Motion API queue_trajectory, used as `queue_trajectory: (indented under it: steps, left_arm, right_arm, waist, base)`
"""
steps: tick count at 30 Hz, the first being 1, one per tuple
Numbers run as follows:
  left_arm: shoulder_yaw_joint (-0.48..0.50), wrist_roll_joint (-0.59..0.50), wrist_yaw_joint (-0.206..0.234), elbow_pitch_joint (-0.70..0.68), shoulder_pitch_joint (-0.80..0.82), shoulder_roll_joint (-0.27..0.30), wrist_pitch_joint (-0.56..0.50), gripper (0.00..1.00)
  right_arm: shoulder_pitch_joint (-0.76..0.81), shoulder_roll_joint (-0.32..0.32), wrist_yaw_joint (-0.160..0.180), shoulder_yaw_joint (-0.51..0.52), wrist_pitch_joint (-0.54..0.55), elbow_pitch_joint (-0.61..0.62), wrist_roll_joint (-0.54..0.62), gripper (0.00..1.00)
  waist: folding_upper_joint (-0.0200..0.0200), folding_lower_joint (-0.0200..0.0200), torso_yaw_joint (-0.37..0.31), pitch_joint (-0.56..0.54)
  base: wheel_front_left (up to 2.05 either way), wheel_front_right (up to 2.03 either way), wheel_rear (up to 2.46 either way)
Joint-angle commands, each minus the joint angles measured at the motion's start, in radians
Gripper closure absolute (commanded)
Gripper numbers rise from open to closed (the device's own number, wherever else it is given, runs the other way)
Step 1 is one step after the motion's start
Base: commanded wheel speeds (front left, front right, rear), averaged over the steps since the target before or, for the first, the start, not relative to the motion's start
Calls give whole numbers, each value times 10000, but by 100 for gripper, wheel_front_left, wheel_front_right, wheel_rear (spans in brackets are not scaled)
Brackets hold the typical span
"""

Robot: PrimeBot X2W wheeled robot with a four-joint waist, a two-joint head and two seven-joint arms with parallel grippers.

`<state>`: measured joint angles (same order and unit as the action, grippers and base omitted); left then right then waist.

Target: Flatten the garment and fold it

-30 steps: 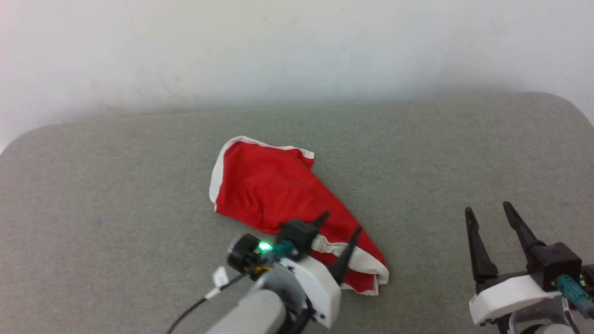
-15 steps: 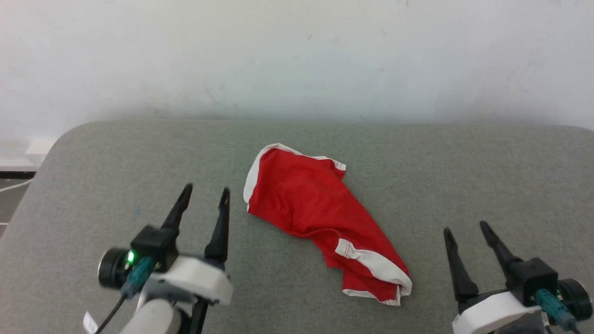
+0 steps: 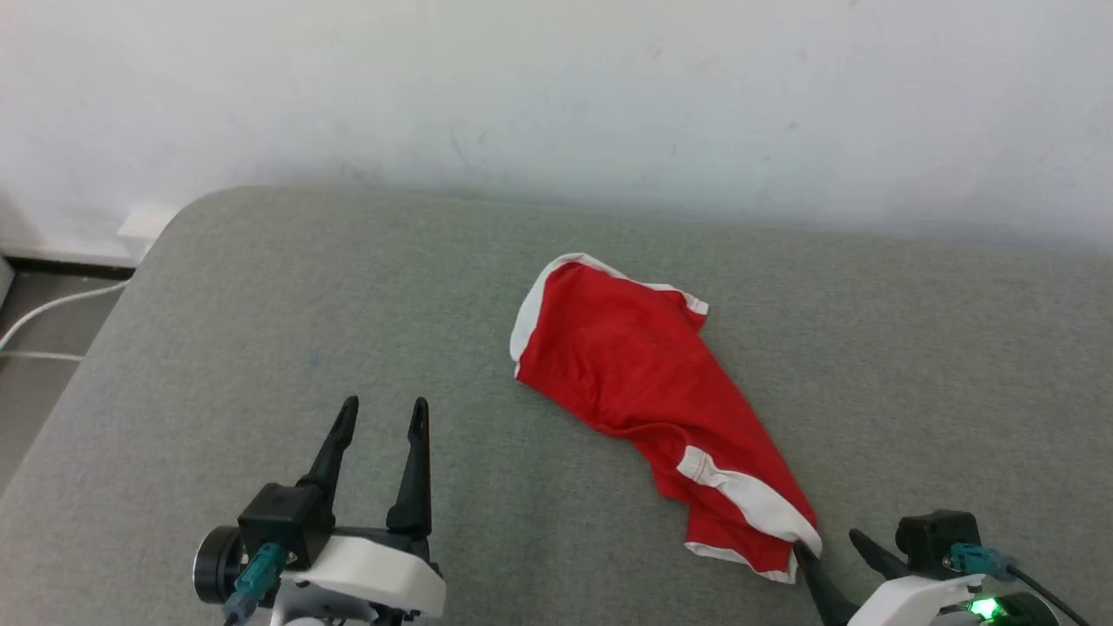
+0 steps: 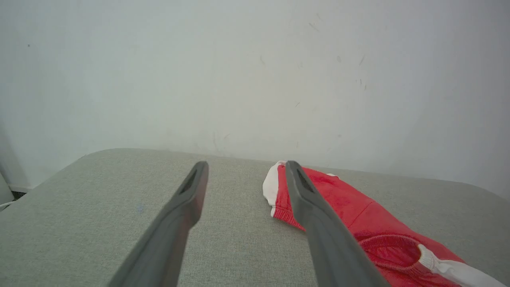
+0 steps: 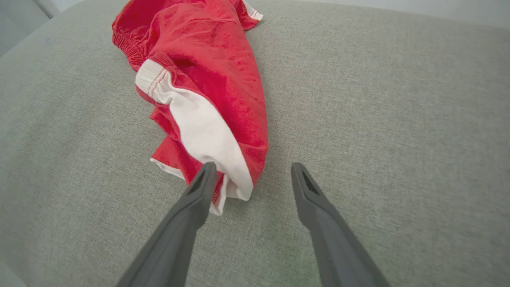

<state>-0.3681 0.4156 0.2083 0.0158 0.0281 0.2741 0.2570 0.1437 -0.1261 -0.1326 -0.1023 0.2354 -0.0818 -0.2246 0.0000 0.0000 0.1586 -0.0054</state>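
Right of centre in the head view, the shorts (image 3: pixel 643 374) lie bunched on the grey pad (image 3: pixel 261 304). Your right gripper (image 3: pixel 826 541) is at their lower hem, jaws apart, one tip at the white trim. If you close here you may pinch several layers and drag the bunch instead of spreading it. The left gripper (image 3: pixel 384 404), jaws apart, is well clear at lower left.

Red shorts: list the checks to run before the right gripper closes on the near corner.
1. The right gripper is open: ok.
2. The garment has its near corner between those fingers: not ok, at one fingertip only.
3. The left gripper is open, apart from the garment: ok.
4. The garment lies flat: not ok, bunched.
5. Fingers touching fabric: cannot tell.
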Motion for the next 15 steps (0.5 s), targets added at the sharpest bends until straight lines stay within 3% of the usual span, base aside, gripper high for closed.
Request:
queue_trajectory:
  steps: [1,8,10,15]
  left_arm:
    - [82,-104,-83,33,56,-71,45,0]
    - [386,-487,-457,247,102,-519,46,0]
    - [433,-574,-567,357,102,-630,46,0]
    - [660,-730,-818,636,120,-897,46,0]
  right_arm:
    - [-60,8,19,18,90,-39,-105,0]
    - [-722,42,19,-109,235,-705,-491,0]
    - [-924,33,19,-30,25,-957,-383,99]
    - [-1392,-69,19,625,-897,-1083,215,100]
  waist:
    - [0,0,273,209]
    - [0,0,573,581]
    - [0,0,607,627]
    - [0,0,532,564]
  base:
    - [0,0,0]
    - [0,0,0]
    - [0,0,0]
    - [0,0,0]
